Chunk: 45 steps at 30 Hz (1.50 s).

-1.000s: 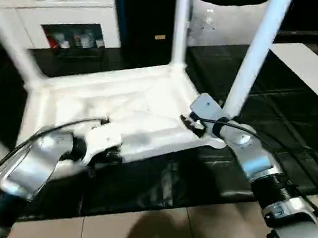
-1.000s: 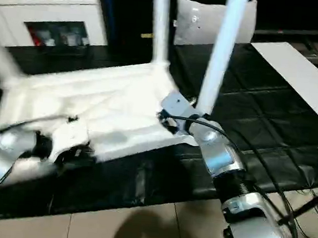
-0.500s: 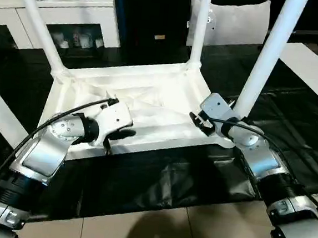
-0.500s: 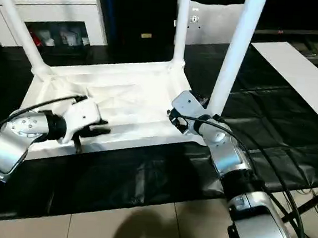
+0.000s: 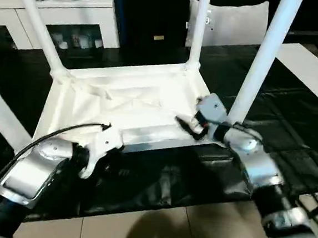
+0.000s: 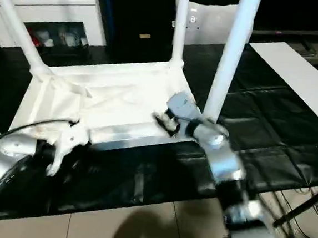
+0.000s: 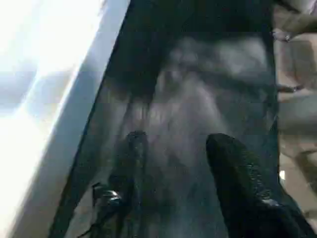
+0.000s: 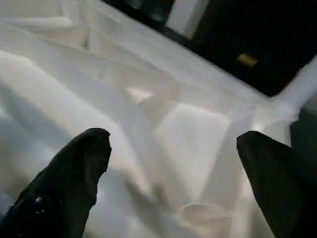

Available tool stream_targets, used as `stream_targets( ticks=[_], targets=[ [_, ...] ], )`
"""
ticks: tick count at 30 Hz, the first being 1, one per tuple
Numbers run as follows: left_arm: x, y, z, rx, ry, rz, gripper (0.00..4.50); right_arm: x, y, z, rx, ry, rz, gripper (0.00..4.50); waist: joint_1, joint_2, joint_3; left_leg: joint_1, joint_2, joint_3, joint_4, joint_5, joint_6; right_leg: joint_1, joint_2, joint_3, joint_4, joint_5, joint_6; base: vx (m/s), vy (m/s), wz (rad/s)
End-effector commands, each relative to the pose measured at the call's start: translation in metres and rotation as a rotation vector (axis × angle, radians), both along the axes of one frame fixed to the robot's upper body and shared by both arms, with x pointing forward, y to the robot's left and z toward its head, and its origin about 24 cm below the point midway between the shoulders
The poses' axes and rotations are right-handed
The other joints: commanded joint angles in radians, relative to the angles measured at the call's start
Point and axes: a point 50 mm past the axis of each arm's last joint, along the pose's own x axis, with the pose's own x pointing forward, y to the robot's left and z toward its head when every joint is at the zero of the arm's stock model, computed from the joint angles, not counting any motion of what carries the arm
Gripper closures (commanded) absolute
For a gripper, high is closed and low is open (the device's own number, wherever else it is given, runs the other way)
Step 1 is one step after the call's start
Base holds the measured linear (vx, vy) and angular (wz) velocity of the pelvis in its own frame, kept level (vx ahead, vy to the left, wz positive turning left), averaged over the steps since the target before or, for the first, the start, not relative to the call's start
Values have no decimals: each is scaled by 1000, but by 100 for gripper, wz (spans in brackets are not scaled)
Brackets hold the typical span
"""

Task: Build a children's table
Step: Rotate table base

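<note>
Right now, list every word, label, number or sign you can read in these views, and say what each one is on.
No text can be read.
Small yellow tag on the dark panel behind the table top: too small and blurred to read.
Packages behind the cabinet's glass door: print too blurred to read.

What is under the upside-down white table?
The white table top lies on a big black cover spread over the work surface. Its legs stick up. What the cover looks like right beneath the top is hidden by the top itself.
</note>
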Motion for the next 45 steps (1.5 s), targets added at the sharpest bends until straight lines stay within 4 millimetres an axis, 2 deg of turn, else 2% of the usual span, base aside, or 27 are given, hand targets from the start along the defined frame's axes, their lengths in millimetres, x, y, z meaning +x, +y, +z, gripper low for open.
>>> stream_targets(
  ticks=[1, 3, 5, 6, 7, 9, 10, 12, 14, 16, 17, 18, 19, 20, 23, 24, 25, 26, 28, 29, 30, 31, 32, 35, 37, 40, 45],
  targets=[
    [6, 7, -5, 60, -30, 71, 202, -3, -5, -1, 28, 16, -60, 0, -5, -2, -63, -4, 33, -3, -79, -201, 70, 64, -55, 59, -80, -464, -93, 0, 0, 0],
    [9, 7, -6, 54, -39, 97, 202, -3, -11, -2, 49, 24, -117, 0, -6, -4, -66, -7, 31, -5, -79, -188, 61, 69, -57, 57, -81, -459, -82, 0, 0, 0],
    [12, 4, -5, 24, -51, 126, 202, -4, -22, -4, 92, 47, -213, 0, -6, 1, -67, -6, 30, -5, -78, -189, 59, 68, -58, 57, -83, -456, -84, 0, 0, 0],
    [15, 2, -5, 6, -61, 155, 202, -5, -33, -4, 130, 65, -296, 0, -5, -1, -67, -7, 31, -5, -78, -182, 60, 68, -58, 57, -83, -446, -85, 0, 0, 0],
    [17, 1, -5, 0, -70, 170, 202, -5, -39, -3, 148, 71, -336, 0, -6, 1, -66, -6, 30, -4, -79, -183, 62, 67, -56, 57, -85, -447, -82, 0, 0, 0],
    [23, -1, -5, -10, -94, 219, 202, -7, -51, -1, 169, 70, -401, 0, -1, -3, -68, -4, 27, -2, -76, -174, 64, 67, -55, 55, -88, -449, -75, 0, 0, 0],
    [26, -2, -5, -14, -102, 248, 202, -8, -55, 1, 169, 62, -421, 0, 1, 2, -68, -3, 28, -2, -76, -173, 61, 66, -57, 54, -87, -449, -75, 0, 0, 0],
    [32, -4, -6, -22, -123, 294, 202, -9, -68, 4, 181, 51, -465, 0, 1, -2, -69, -6, 26, -2, -76, -176, 63, 67, -57, 51, -90, -462, -61, 0, 0, 0],
    [36, -5, -7, -12, -145, 316, 202, -9, -81, 6, 169, 38, -503, 0, -1, -3, -67, -6, 20, 0, -72, -186, 65, 66, -54, 46, -98, -491, -45, 0, 0, 0],
    [42, -8, -7, -11, -178, 341, 202, -6, -102, 10, 131, 11, -558, 0, 0, -5, -68, -5, 19, 0, -70, -187, 70, 65, -53, 42, -104, -507, -34, 0, 0, 0],
    [43, -9, -7, -16, -185, 349, 202, -5, -107, 11, 119, 2, -571, 0, 0, -6, -67, -4, 18, 1, -68, -194, 72, 64, -54, 39, -105, -520, -32, 0, 0, 0],
    [47, -11, -6, -19, -210, 367, 202, -4, -122, 16, 85, -13, -610, 0, 0, -5, -67, -3, 18, 1, -67, -197, 75, 62, -54, 37, -108, -529, -29, 0, 0, 0],
    [47, -11, -6, -19, -210, 367, 202, -4, -122, 16, 85, -13, -610, 0, 1, -6, -68, 0, 17, 2, -65, -199, 77, 60, -52, 36, -110, -530, -28, 0, 0, 0],
    [48, -13, -6, -18, -232, 365, 202, -2, -133, 20, 79, -22, -646, 0, 6, -8, -70, 2, 17, 3, -65, -185, 81, 60, -53, 39, -107, -509, -36, 0, 0, 0],
    [46, -17, -6, -54, -243, 346, 202, -1, -143, 26, 55, -42, -669, 0, 7, -16, -74, -12, 22, 0, -66, -146, 90, 69, -53, 41, -91, -443, -54, 0, 0, 0],
    [45, -18, -6, -61, -244, 342, 202, -1, -144, 27, 55, -43, -667, 0, 7, -15, -75, -16, 20, 1, -64, -130, 97, 72, -55, 41, -88, -431, -61, 0, 0, 0],
    [42, -19, -6, -74, -247, 336, 202, 0, -143, 28, 57, -45, -660, 0, 6, -19, -75, -17, 19, 2, -63, -124, 102, 73, -56, 42, -88, -427, -62, 0, 0, 0],
    [40, -18, -6, -82, -249, 336, 202, -1, -141, 28, 60, -44, -648, 0, 1, -20, -73, -21, 19, 1, -64, -124, 110, 74, -57, 41, -87, -434, -65, 0, 0, 0],
    [33, -15, -7, -122, -245, 347, 202, -1, -134, 26, 72, -42, -610, 0, -6, -21, -76, -24, 21, 1, -62, -122, 114, 75, -61, 41, -85, -437, -68, 0, 0, 0],
    [28, -13, -8, -151, -239, 351, 202, -2, -129, 24, 82, -38, -586, 0, -11, -21, -78, -29, 20, 1, -60, -109, 118, 78, -63, 41, -80, -425, -74, 0, 0, 0],
    [22, -11, -8, -192, -230, 337, 202, -4, -123, 21, 92, -26, -553, 0, -16, -22, -75, -29, 20, 3, -61, -112, 125, 73, -58, 41, -85, -434, -72, 0, 0, 0],
    [18, -9, -8, -210, -215, 336, 202, -5, -119, 19, 97, -19, -535, 0, -17, -20, -75, -28, 22, 3, -61, -114, 127, 71, -57, 41, -85, -439, -72, 0, 0, 0],
    [12, -6, -9, -239, -183, 329, 184, -6, -113, 17, 106, -8, -504, 0, -18, -22, -75, -27, 24, 3, -61, -120, 128, 69, -57, 41, -84, -441, -76, 0, 0, 0],
    [1, 4, -9, -269, -144, 317, 163, -11, -100, 10, 150, 27, -419, 0, -18, -16, -66, -17, 28, 3, -67, -173, 121, 58, -52, 40, -92, -491, -70, 0, 0, 0],
    [-6, 23, -5, -305, -126, 326, 140, -21, -81, 2, 214, 90, -284, 0, -14, -14, -61, -16, 29, 0, -72, -214, 112, 60, -56, 40, -97, -529, -52, 0, 0, 0],
    [-8, 31, -3, -313, -122, 331, 140, -26, -72, -1, 248, 125, -233, 0, -14, -11, -59, -9, 31, -3, -76, -239, 102, 57, -54, 41, -100, -540, -44, 0, 0, 0],
    [-21, 71, -2, -190, -51, 366, 113, -41, -49, -7, 300, 182, -77, 0, -12, -6, -57, -8, 31, -6, -83, -264, 84, 58, -55, 48, -96, -540, -41, 0, 0, 0]
  ],
)
